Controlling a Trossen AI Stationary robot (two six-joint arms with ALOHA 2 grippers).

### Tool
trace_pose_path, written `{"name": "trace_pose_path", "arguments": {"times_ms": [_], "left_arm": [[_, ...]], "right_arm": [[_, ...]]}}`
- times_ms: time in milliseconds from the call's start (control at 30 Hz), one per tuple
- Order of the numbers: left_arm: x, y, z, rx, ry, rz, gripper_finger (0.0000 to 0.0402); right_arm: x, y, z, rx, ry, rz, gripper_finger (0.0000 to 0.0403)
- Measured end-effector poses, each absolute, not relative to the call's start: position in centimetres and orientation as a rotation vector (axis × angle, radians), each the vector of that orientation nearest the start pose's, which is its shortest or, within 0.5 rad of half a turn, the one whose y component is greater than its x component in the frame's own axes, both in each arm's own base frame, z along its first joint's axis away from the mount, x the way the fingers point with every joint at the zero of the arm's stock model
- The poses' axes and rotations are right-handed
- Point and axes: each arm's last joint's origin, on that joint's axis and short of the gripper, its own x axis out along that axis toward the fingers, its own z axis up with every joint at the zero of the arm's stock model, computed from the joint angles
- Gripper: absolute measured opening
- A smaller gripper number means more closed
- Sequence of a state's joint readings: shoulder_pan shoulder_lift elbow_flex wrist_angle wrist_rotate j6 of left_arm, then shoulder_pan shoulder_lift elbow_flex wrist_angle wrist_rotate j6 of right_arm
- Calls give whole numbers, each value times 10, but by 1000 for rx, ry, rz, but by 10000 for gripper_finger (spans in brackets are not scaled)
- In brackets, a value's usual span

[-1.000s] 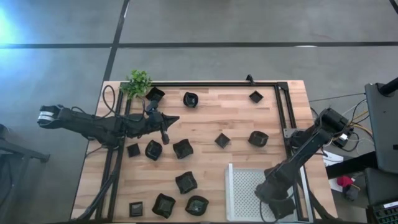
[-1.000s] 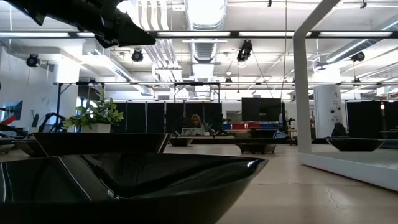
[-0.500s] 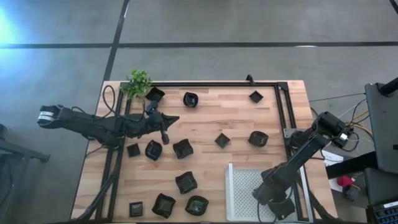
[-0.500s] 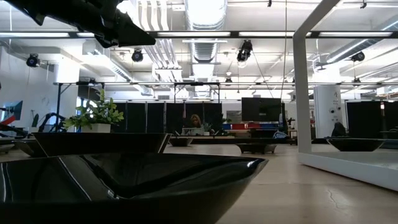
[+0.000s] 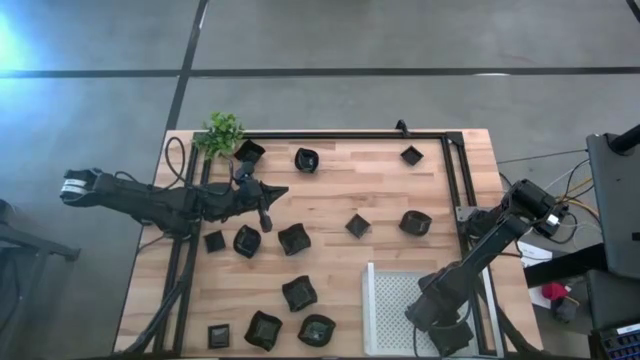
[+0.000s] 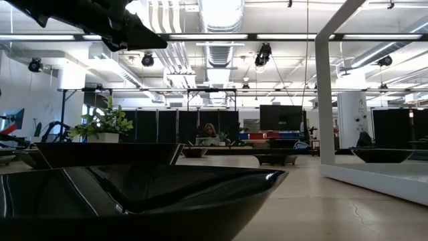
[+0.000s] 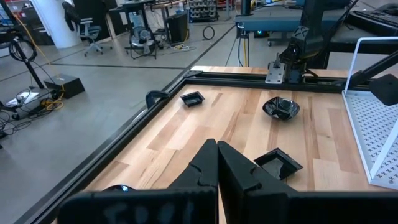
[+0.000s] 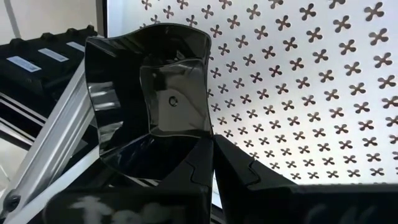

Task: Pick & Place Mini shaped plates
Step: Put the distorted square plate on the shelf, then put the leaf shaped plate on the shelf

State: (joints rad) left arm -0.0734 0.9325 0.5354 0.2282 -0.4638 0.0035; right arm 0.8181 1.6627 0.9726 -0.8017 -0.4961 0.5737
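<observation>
The right gripper pinches the rim of a glossy black wavy-edged mini plate over the white perforated metal tray at the table's five o'clock corner. The left gripper, clenched and empty, hovers toward ten o'clock, with other black mini plates scattered across the pale wooden table.

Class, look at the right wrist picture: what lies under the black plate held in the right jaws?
Under the plate is the white perforated tray; the stretch directly beneath the plate is hidden.
</observation>
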Motion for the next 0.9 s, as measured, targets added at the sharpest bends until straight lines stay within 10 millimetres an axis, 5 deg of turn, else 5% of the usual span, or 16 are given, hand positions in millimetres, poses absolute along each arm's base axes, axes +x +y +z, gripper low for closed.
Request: {"name": "trace_pose_path", "arguments": {"times_ms": [600,900], "left_arm": [[205,-2,260,49,165,389,0],[205,-2,260,49,166,390,0]], "right_arm": [[181,212,164,136,1790,551,121],[178,208,181,277,1794,464,131]]}}
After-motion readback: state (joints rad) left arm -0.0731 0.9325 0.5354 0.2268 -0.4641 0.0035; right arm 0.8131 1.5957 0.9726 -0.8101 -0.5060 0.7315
